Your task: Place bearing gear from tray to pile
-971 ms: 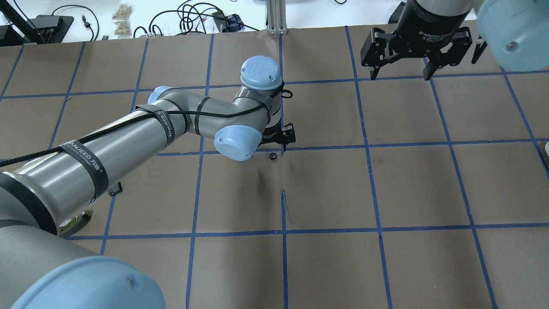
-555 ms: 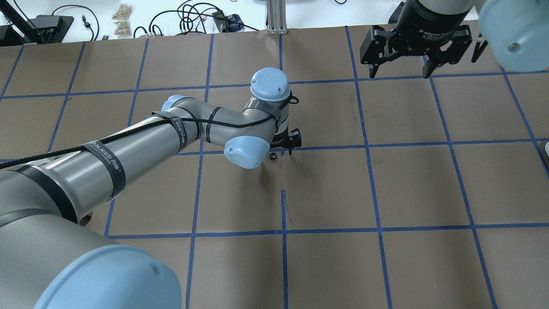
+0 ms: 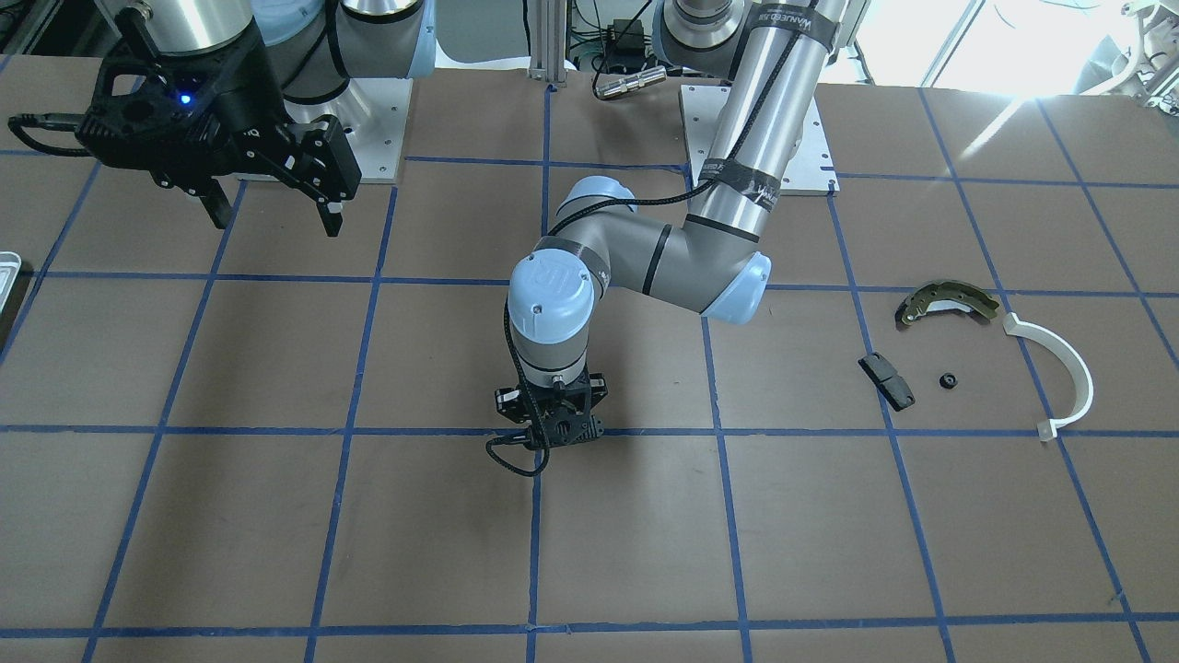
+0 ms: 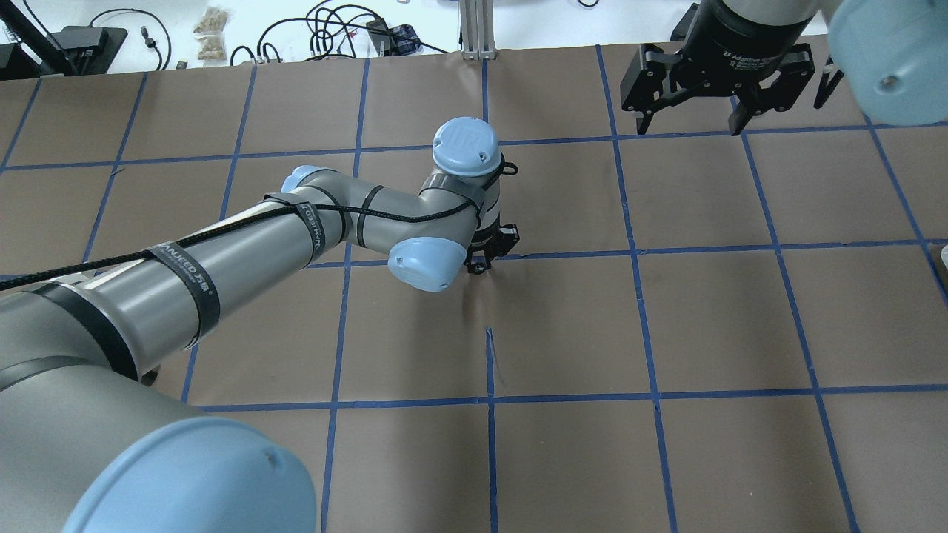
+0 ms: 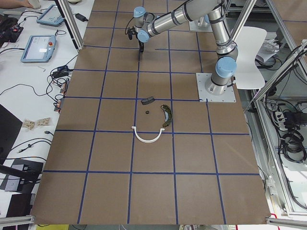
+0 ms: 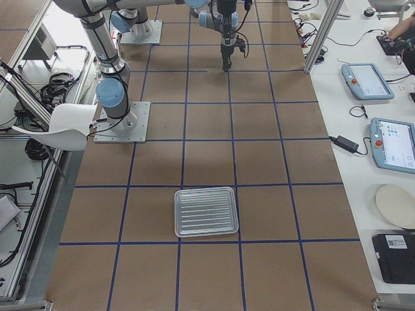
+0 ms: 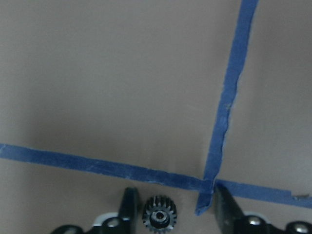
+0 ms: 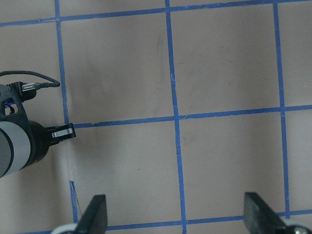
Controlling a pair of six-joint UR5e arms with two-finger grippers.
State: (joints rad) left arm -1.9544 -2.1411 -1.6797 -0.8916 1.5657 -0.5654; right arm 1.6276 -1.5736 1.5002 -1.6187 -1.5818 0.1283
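Note:
The bearing gear (image 7: pixel 158 217), small, black and toothed, lies on the brown paper at a blue tape crossing. My left gripper (image 7: pixel 176 209) is open and lowered around it, with the gear close to one finger (image 7: pixel 127 207). It shows at the table's middle in the overhead view (image 4: pixel 483 263) and the front view (image 3: pixel 551 442). My right gripper (image 4: pixel 692 122) is open, empty and held high at the far right. The tray (image 6: pixel 206 211) lies empty on the robot's right. The pile holds a brake shoe (image 3: pixel 947 302), a white arc (image 3: pixel 1059 368) and a black block (image 3: pixel 886 380).
A small black round part (image 3: pixel 946 379) lies among the pile. The left arm's wrist (image 4: pixel 422 263) hangs low above the gripper. Cables and bench gear (image 4: pixel 333 33) lie beyond the table's far edge.
My left arm moved right and lowered, so the gear that lay just beside the gripper now sits between its open fingers. The right gripper has stayed put.

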